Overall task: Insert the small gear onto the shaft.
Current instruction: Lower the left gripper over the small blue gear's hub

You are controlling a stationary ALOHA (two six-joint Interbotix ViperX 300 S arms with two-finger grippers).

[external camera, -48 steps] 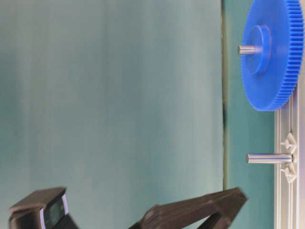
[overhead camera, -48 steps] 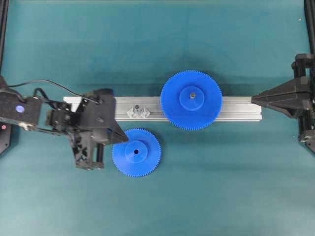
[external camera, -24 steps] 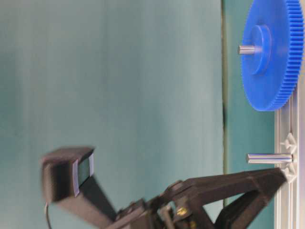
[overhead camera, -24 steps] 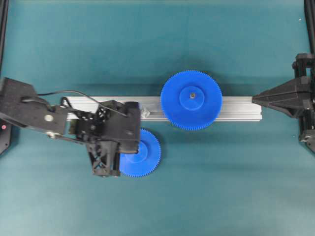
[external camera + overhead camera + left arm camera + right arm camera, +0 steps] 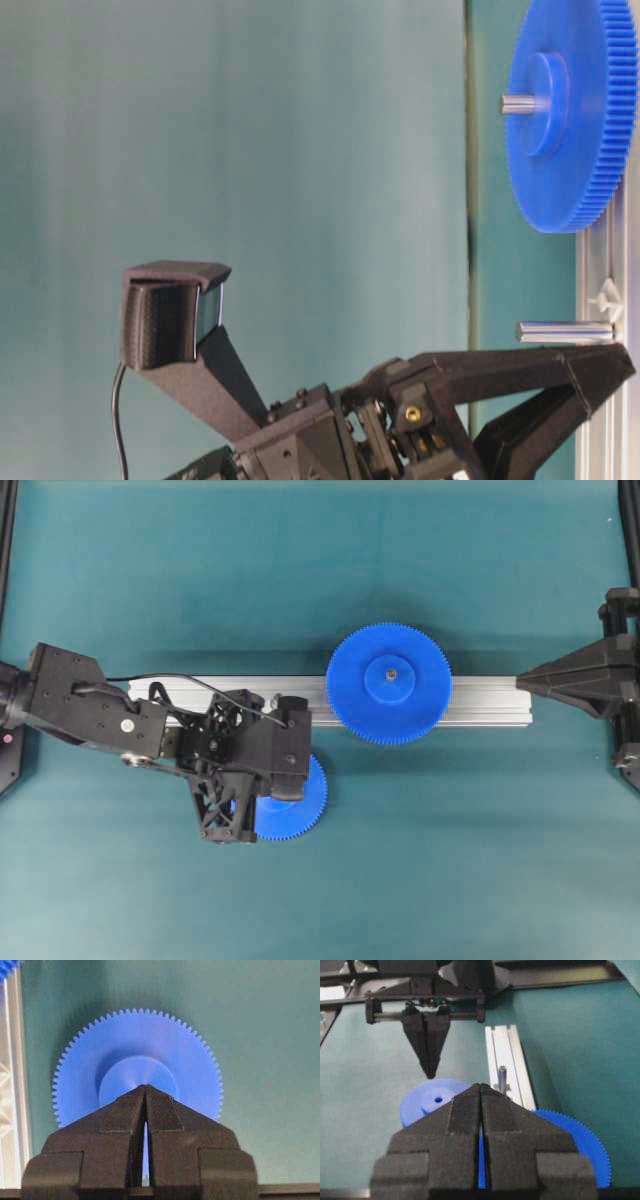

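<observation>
Two blue toothed plastic gears are present. The larger gear [image 5: 389, 683] sits on its pin on the single silver aluminium rail [image 5: 480, 701]. The small gear [image 5: 137, 1067], with raised hub and centre hole, lies flat on the teal mat [image 5: 450, 860] just beside the rail. One thin grey metal shaft [image 5: 502, 1078] stands upright on the rail.

The left gripper [image 5: 145, 1089] has its fingers pressed together, empty, tips over the small gear's hub; contact probably absent. The right gripper [image 5: 480, 1087] is likewise closed and empty, well apart at the rail's far end.
</observation>
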